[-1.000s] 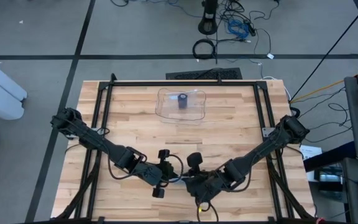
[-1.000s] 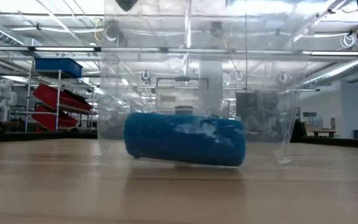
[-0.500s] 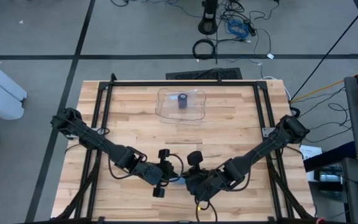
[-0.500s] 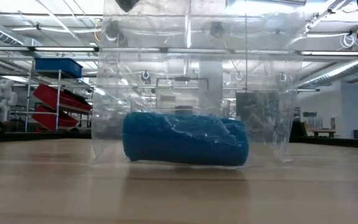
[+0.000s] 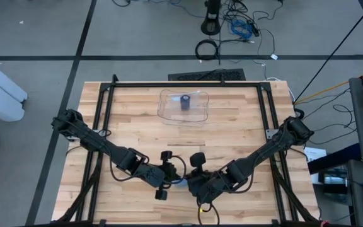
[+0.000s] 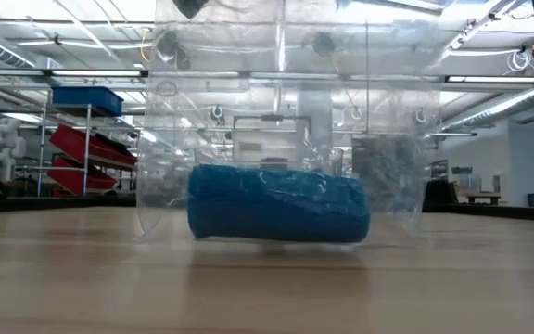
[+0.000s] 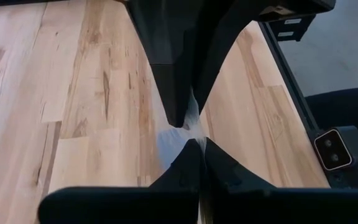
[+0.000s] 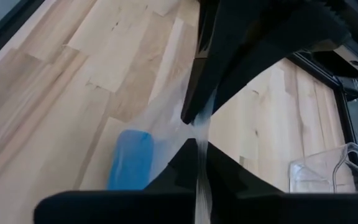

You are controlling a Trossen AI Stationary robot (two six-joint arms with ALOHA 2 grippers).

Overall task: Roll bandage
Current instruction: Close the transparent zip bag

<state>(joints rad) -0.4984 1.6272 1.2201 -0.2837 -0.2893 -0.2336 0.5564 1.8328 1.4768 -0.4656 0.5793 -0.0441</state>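
Claws meet low in the high view, just below centre; the left claw (image 5: 169, 178) is clamped on a thin translucent film (image 7: 194, 121), and the right claw (image 5: 193, 183) is pinched shut on the same film, a clear plastic bag with the blue bandage roll (image 8: 130, 160) inside; a dark object sits inside a clear plastic bin (image 5: 197, 108) in the upper middle, well apart from both claws.

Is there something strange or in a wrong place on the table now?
Nothing stands out. A blue bandage roll lies on its side in a clear plastic bag; both pincers, left and right, pinch thin clear plastic at the near edge.
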